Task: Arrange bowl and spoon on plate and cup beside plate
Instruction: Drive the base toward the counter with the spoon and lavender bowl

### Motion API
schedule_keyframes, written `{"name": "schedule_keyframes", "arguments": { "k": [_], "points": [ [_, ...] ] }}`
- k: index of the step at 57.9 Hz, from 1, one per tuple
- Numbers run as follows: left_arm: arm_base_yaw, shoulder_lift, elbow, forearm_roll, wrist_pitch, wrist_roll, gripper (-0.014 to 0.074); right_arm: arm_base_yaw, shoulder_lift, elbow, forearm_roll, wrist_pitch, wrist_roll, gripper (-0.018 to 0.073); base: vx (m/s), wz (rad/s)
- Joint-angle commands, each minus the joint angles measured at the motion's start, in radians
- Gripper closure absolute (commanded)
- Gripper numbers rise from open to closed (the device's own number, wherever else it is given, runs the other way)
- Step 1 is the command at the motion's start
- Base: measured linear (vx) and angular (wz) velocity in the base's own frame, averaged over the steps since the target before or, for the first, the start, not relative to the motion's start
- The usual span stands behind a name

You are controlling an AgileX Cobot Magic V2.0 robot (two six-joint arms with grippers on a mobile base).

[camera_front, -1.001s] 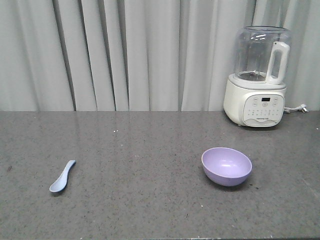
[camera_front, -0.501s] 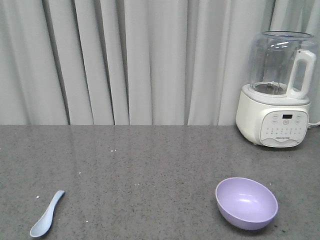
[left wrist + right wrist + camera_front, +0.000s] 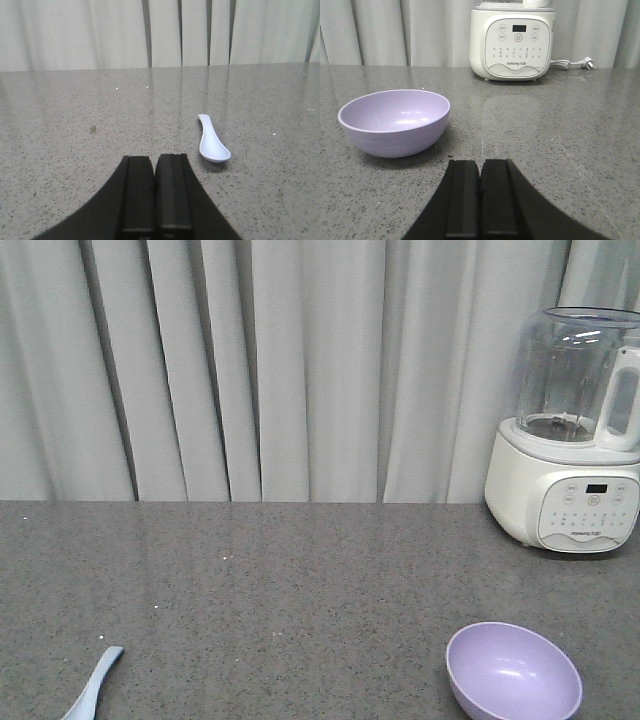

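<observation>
Nothing is in place yet. The bowl sits empty on the right side of the table. The spoon lies well apart from it on the left. No plate or cup shows in any view. The left gripper and the right gripper both have their jaws pressed together, holding nothing. All the moving is left to do.

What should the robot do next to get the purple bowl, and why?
Probably open the right gripper and ease it toward the bowl. Its jaws are shut with nothing between them, and the bowl sits apart from it on the table, ahead and to the left in the wrist view.
</observation>
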Motion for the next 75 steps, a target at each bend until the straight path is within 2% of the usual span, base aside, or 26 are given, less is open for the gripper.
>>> {"name": "schedule_keyframes", "arguments": {
  "k": [1, 32, 38, 45, 49, 51, 55, 59, 62, 65, 70, 75],
  "points": [
    [0.001, -0.004, 0.025, -0.002, -0.081, -0.006, 0.0602, -0.007, -0.020, 0.018, -0.013, -0.082, -0.008, 0.0571, 0.02, 0.00],
    [0.001, -0.004, 0.025, -0.002, -0.095, -0.006, 0.0602, -0.007, -0.020, 0.018, -0.033, -0.123, 0.000, 0.0571, 0.00, 0.00],
    [0.001, -0.004, 0.023, -0.002, -0.119, -0.006, 0.0602, -0.007, -0.020, 0.018, -0.033, -0.192, -0.001, 0.0571, 0.00, 0.00],
    [0.001, -0.004, 0.023, -0.002, -0.189, -0.006, 0.0602, -0.007, -0.020, 0.017, -0.033, -0.343, -0.001, 0.0571, 0.00, 0.00],
    [0.001, -0.004, 0.021, -0.002, -0.302, -0.006, 0.0602, -0.007, -0.020, 0.004, -0.025, -0.481, 0.003, 0.0571, 0.00, 0.00],
    [0.001, -0.004, 0.012, -0.002, -0.352, -0.015, 0.0602, -0.007, -0.019, -0.025, -0.012, -0.491, 0.008, 0.0571, 0.00, 0.00],
    [0.001, -0.004, -0.040, -0.002, -0.448, -0.030, 0.0602, -0.007, -0.008, -0.113, 0.012, -0.380, 0.007, 0.0571, 0.00, 0.00],
    [0.001, -0.002, -0.142, -0.001, -0.444, -0.012, 0.0602, -0.007, 0.033, -0.251, 0.019, -0.209, 0.007, 0.0571, 0.00, 0.00],
    [0.001, 0.020, -0.245, 0.001, -0.396, 0.024, 0.0601, -0.007, 0.091, -0.364, 0.011, -0.070, 0.004, 0.0571, 0.00, 0.00],
    [0.001, 0.057, -0.336, 0.001, -0.332, 0.068, 0.0602, -0.007, 0.151, -0.453, 0.001, 0.005, -0.003, 0.0571, 0.00, 0.00],
    [0.001, 0.153, -0.467, -0.002, -0.217, 0.131, 0.0600, -0.007, 0.261, -0.575, -0.030, 0.069, -0.004, 0.0568, 0.00, 0.00],
    [0.001, 0.271, -0.553, -0.002, -0.101, 0.128, 0.0596, -0.007, 0.369, -0.624, -0.064, 0.083, -0.004, 0.0559, 0.00, 0.00]
  ]
}}
